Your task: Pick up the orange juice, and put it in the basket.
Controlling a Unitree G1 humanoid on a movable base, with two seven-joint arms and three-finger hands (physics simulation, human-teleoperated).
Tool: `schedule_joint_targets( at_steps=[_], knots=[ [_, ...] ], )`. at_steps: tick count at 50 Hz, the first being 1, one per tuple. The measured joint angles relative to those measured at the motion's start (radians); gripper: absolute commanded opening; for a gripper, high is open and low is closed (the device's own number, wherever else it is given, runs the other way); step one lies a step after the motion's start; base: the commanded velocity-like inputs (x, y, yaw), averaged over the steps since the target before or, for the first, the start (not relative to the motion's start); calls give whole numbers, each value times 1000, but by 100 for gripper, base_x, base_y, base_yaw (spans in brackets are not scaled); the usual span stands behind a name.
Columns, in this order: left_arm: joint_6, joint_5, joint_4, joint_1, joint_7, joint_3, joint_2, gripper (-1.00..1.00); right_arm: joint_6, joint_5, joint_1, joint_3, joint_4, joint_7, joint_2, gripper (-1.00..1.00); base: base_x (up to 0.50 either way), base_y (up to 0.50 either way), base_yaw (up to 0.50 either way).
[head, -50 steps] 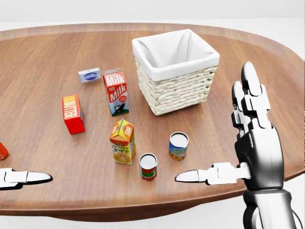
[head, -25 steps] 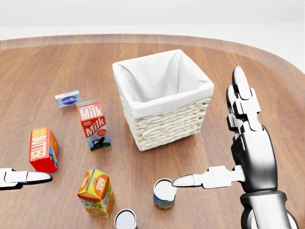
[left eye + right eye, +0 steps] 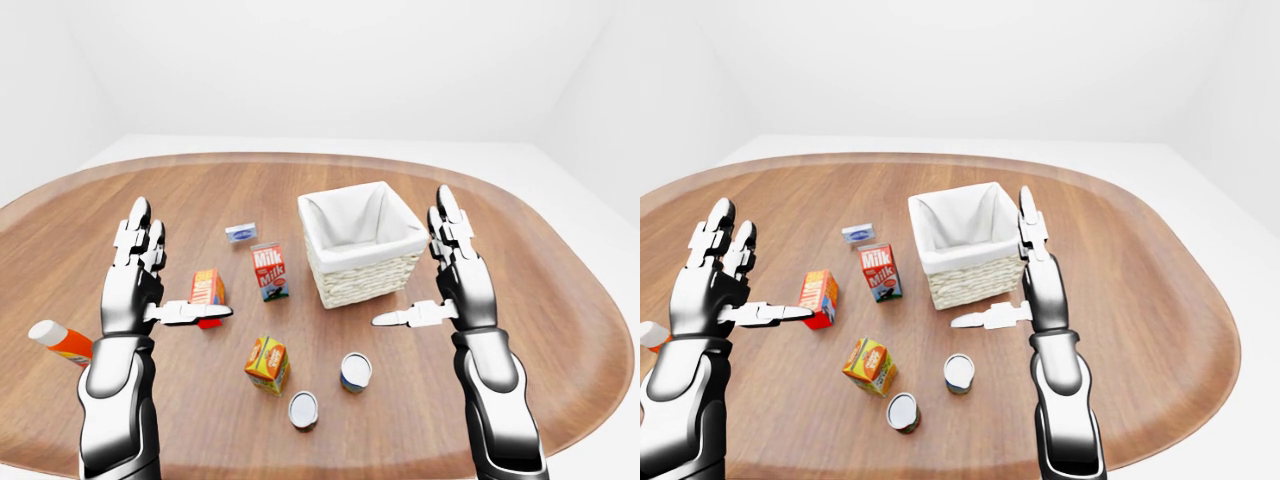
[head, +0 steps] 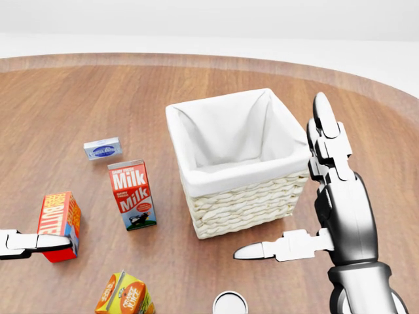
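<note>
The orange juice carton (image 3: 267, 363) stands upright on the wooden table (image 3: 560, 300), below the milk carton. In the head view it is cut off at the bottom edge (image 4: 124, 296). The wicker basket (image 3: 365, 282) with a white liner stands right of centre and looks empty. My left hand (image 3: 172, 275) is open, held above the table left of the juice, thumb pointing right over the butter box. My right hand (image 3: 415, 265) is open, just right of the basket, thumb pointing left. Neither hand touches the juice.
A milk carton (image 3: 269, 271), a red butter box (image 3: 206, 288) and a small blue-and-white box (image 3: 240, 231) stand left of the basket. Two cans (image 3: 356, 371) (image 3: 303, 410) stand right of and below the juice. An orange bottle (image 3: 60, 342) lies at the far left.
The camera has moved: in the head view the whole scene slid down and the basket looms larger; the juice sits at the bottom edge. Both hands stay open.
</note>
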Motion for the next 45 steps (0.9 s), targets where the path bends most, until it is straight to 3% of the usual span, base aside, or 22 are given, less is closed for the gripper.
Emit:
schedule_joint_targets(
  at_steps=[7,45],
  knots=[
    [0,0,0,2,0,0,0,100,0,0,0,0,3,0,2,100,37,1,0],
    [0,0,-3,5,-1,1,0,100,0,-49,-5,40,1,-8,9,100,0,0,0]
  ],
)
